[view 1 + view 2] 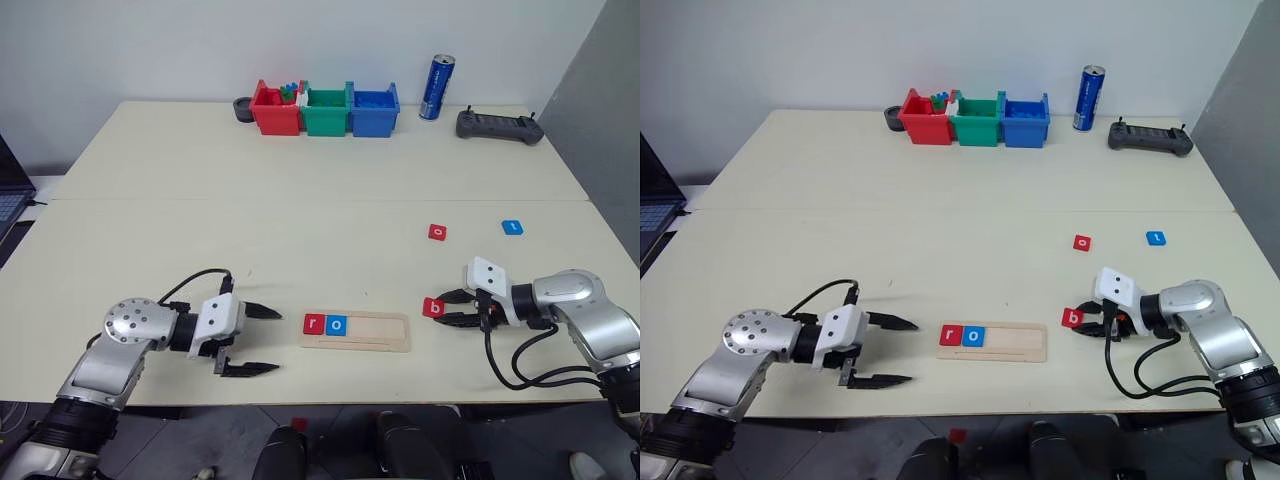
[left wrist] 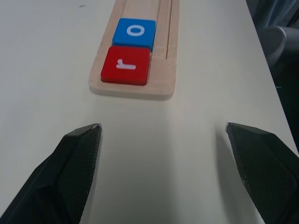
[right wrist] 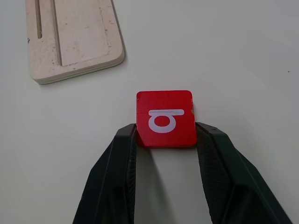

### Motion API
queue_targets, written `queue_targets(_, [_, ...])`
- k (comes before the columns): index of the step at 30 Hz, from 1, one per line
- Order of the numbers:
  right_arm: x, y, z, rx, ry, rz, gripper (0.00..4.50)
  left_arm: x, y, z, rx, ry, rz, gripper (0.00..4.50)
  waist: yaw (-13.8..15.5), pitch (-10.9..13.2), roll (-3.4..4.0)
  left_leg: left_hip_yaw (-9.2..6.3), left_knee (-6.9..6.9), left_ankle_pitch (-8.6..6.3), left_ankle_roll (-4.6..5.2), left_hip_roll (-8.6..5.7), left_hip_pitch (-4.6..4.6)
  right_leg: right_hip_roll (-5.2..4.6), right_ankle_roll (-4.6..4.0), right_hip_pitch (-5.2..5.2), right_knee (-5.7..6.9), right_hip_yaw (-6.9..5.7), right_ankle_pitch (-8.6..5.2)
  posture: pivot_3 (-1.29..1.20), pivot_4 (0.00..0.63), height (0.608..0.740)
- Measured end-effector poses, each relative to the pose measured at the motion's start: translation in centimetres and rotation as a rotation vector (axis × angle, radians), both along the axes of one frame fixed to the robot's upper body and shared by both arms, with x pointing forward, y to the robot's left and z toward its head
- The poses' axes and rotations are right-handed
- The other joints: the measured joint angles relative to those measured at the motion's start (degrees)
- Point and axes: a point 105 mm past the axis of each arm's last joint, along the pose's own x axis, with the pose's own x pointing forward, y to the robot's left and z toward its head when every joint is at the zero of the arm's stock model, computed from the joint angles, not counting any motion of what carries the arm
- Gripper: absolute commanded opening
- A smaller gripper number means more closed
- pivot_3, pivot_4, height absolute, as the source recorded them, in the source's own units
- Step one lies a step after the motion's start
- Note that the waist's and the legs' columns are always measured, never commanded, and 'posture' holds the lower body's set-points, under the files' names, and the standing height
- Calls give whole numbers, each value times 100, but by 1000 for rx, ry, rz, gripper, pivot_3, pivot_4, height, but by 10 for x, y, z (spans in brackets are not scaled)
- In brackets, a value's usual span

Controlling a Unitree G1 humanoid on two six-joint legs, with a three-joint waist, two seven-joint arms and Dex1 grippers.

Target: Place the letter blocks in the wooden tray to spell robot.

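The wooden tray (image 1: 385,330) lies near the table's front edge, with a red r block (image 1: 314,324) and a blue o block (image 1: 338,324) side by side at its left end. To the tray's right, a red b block (image 3: 166,116) rests on the table, and my right gripper (image 3: 166,131) is shut on it, one finger against each side. A red o block (image 1: 437,232) and a blue t block (image 1: 512,227) lie farther back on the right. My left gripper (image 1: 280,340) stands open just left of the tray, holding nothing.
Red (image 1: 275,108), green (image 1: 326,110) and blue (image 1: 372,110) bins stand in a row at the back, with a small dark cup (image 1: 243,108) beside them. A blue can (image 1: 436,88) and a black controller (image 1: 499,127) sit at the back right. A laptop (image 1: 8,200) edges in on the left.
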Motion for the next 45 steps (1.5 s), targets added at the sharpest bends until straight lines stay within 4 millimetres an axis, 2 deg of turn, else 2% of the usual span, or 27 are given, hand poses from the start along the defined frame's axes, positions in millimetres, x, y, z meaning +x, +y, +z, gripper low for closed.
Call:
queue_targets(9, [-1, 0, 7, -1, -26, -3, 1449, 2, 3, -4, -21, -3, 7, 4500, 0, 0, 0, -1, 0, 0, 0, 0, 0, 0, 0, 0, 1, 0, 0, 0, 150, 740])
queue_targets(15, [-5, 2, 25, 8, -83, -2, 1449, -1, -4, -2, -44, -9, 13, 4500, 2, 0, 0, -2, 1, 0, 0, 0, 0, 0, 0, 0, 4, -1, 0, 0, 150, 740])
queue_targets(19, [-8, 11, 38, 33, -122, 6, 1449, 6, -14, 9, -112, -26, 37, 4500, 4, 0, 0, -4, 3, 0, 0, 0, 0, 0, 1, 2, 4, -2, 0, 0, 150, 740])
queue_targets(30, [-23, 20, 37, 54, -107, -45, 1449, 23, -37, 55, -232, -75, 48, 4500, 14, 0, 0, -5, 3, 0, 0, -2, 0, 0, 1, 3, 4, -2, 1, 0, 150, 740])
queue_targets(37, [-36, 39, 38, 74, -94, -14, 1449, 17, -37, 58, -203, -72, -2, 4500, 6, 0, 0, -6, 3, 0, -1, -1, 1, 1, 2, 4, 4, -2, 0, 0, 150, 740])
queue_targets(41, [-43, 61, 29, 74, -61, 31, 1449, 14, -37, 56, -181, -69, -37, 4500, 6, -1, -1, -5, 3, 1, -1, -1, 1, 1, 2, 5, 3, -3, 0, 0, 150, 740])
queue_targets(45, [-41, 78, 28, 68, -68, 54, 1449, 13, -33, 49, -136, -73, -60, 4500, 3, -1, -1, -5, 3, 1, -1, -1, 2, 1, 2, 4, 2, -3, 0, 0, 150, 740])
